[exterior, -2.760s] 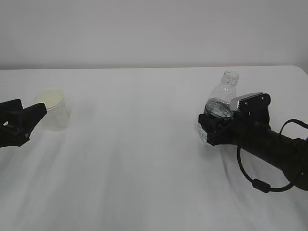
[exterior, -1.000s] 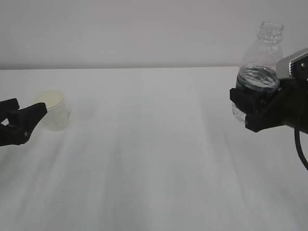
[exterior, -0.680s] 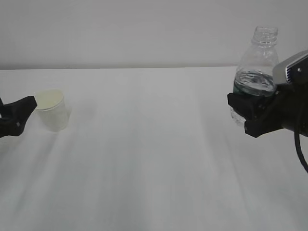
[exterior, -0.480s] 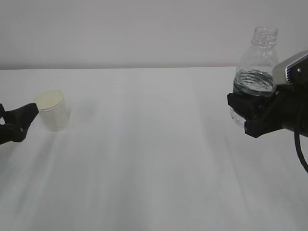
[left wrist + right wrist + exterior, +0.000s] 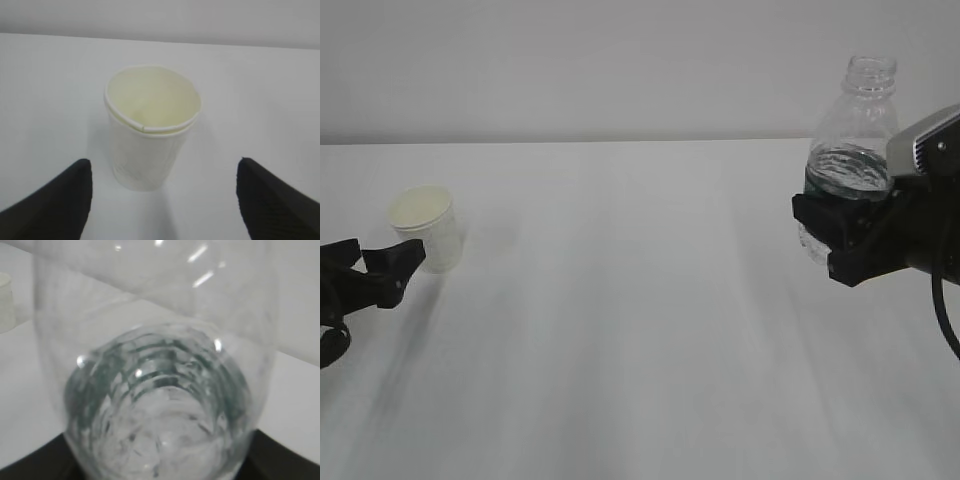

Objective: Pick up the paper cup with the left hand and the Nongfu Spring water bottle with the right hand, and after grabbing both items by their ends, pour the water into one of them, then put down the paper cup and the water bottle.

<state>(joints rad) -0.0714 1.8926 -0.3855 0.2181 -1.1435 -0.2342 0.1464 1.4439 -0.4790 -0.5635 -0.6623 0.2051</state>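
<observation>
- The bottle [image 5: 850, 160] is held upright and clear of the table [image 5: 620, 300] at the right edge, uncapped, with water in its lower part.
- The right gripper [image 5: 840, 235] clamps the bottle low on its body, below the waterline; the right wrist view is filled by the clear ribbed plastic.
- The cup [image 5: 423, 227] stands upright on the table at the far left, empty as far as its cream inside shows.
- The left gripper [image 5: 375, 265] sits low, just on the near side of the cup, fingers spread wide and holding nothing.
- In the left wrist view the cup [image 5: 151, 125] stands ahead, between the two fingertips [image 5: 55, 192] but not touching either.
- The step in hand looks to be the cup pickup; the bottle half appears done.
- The next move calls for the left gripper to ease forward until the cup wall lies between the fingers, then close gently, since thin paper would likely crush under a hard squeeze.
</observation>
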